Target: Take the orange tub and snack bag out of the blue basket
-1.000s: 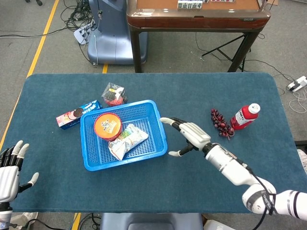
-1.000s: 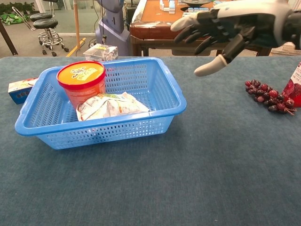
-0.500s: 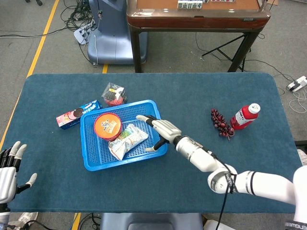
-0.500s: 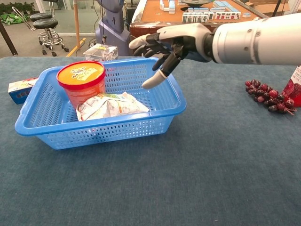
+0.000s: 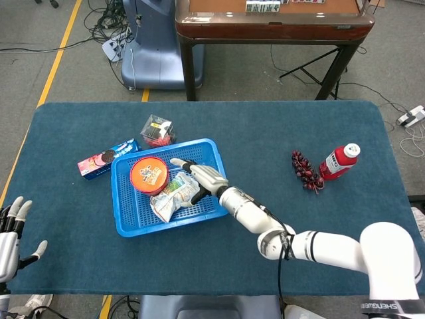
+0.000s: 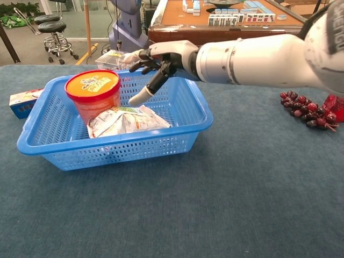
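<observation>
The blue basket [image 5: 125, 223] [image 6: 189, 135] stands left of the table's middle. Inside it the orange tub [image 5: 149, 174] [image 6: 94, 94] stands upright at the back left, and the crinkled snack bag [image 5: 174, 195] [image 6: 126, 120] lies in front of it. My right hand [image 5: 199, 178] [image 6: 156, 61] hovers over the basket with fingers spread, above the bag and just right of the tub, holding nothing. My left hand [image 5: 10, 236] shows only in the head view, at the table's near left corner, fingers apart and empty.
A cookie box [image 5: 99, 159] [image 6: 21, 102] lies left of the basket and a small clear packet [image 5: 157, 130] [image 6: 113, 58] behind it. Grapes [image 5: 305, 170] [image 6: 307, 111] and a red bottle [image 5: 339, 161] [image 6: 337, 95] sit at the right. A wooden table [image 5: 272, 20] stands beyond.
My right hand has swept left from beside the basket's right rim to above the snack bag inside it. My left hand has barely moved at the frame's edge.
</observation>
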Motion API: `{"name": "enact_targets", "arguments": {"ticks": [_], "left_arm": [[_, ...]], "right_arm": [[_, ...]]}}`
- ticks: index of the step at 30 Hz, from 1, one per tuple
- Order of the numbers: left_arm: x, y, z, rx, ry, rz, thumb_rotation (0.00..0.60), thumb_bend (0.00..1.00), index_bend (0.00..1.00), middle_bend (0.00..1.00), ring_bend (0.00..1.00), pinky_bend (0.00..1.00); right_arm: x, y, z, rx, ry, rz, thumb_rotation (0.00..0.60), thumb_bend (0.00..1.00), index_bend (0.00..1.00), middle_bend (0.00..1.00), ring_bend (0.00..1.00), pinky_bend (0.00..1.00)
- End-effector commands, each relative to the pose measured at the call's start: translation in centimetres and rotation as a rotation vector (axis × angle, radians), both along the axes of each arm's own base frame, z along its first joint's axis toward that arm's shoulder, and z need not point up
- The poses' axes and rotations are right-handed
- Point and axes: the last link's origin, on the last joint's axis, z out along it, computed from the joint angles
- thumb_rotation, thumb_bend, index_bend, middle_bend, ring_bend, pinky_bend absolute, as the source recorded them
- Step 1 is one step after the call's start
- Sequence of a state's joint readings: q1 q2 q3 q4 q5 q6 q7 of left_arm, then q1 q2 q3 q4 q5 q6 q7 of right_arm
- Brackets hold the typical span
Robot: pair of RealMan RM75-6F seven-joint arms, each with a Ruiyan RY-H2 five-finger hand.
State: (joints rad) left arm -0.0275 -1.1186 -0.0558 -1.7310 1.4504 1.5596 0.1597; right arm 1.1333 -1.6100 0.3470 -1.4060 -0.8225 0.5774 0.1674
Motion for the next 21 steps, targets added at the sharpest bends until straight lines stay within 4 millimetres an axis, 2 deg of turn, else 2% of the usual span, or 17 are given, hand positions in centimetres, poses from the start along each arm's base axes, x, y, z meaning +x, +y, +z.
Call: {"name": "enact_targets", "arguments": {"ticks": [1, 13, 21], "left_arm": [[-0.1, 0.0, 0.0, 0.001, -0.001, 0.003, 0.6, 0.29, 0.0, 0.0, 0.0, 0.0], [-0.9, -0.2, 0.4, 0.01, -0.003, 0.025, 0.6, 0.29, 0.0, 0.0, 0.0, 0.0], [-1.2, -0.2, 0.5, 0.014, -0.004, 0.034, 0.6, 0.29, 0.0, 0.0, 0.0, 0.0]], "right_arm": [[1.4, -0.6, -1.4, 0.0, -0.015, -0.008, 0.6, 0.0, 0.04, 0.07, 0.0, 0.14], [3.4, -1.8, -4.0, -0.012, -0.015, -0.023, 0.6, 0.0, 0.04, 0.07, 0.0, 0.14], [4.9, -1.9, -5.4, -0.012, -0.018, -0.016, 0.6, 0.0, 0.04, 0.09, 0.0, 0.14]]}}
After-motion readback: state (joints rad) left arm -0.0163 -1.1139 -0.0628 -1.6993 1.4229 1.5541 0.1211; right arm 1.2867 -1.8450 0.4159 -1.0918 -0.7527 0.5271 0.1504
